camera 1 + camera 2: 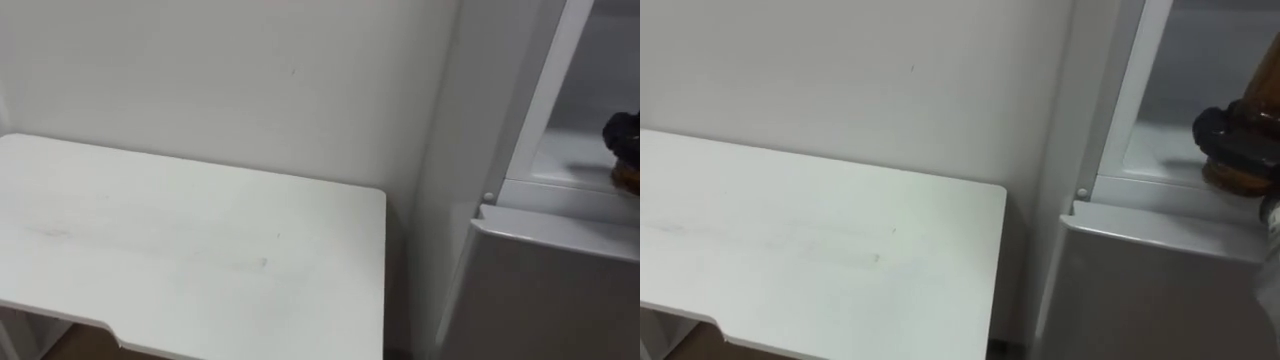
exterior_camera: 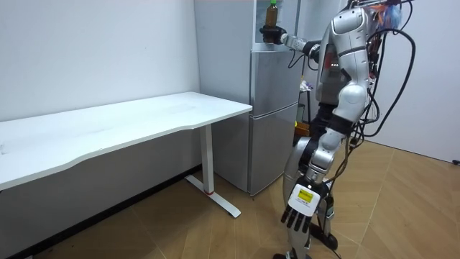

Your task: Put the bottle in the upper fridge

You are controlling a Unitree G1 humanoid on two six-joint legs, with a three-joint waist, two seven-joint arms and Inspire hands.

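Silver-grey fridge (image 2: 273, 115) stands at the far end of a white desk (image 2: 129, 122), with the robot upright in front of it. The brown bottle (image 2: 272, 14), green-capped, stands upright at the front sill of the fridge's open upper compartment, just above the lower door. The right hand (image 1: 1230, 135) has its dark fingers (image 1: 1215, 125) curled round the bottle's lower body, the neck rising above them. The left hand (image 2: 298, 212) hangs low in front of the fridge, fingers relaxed.
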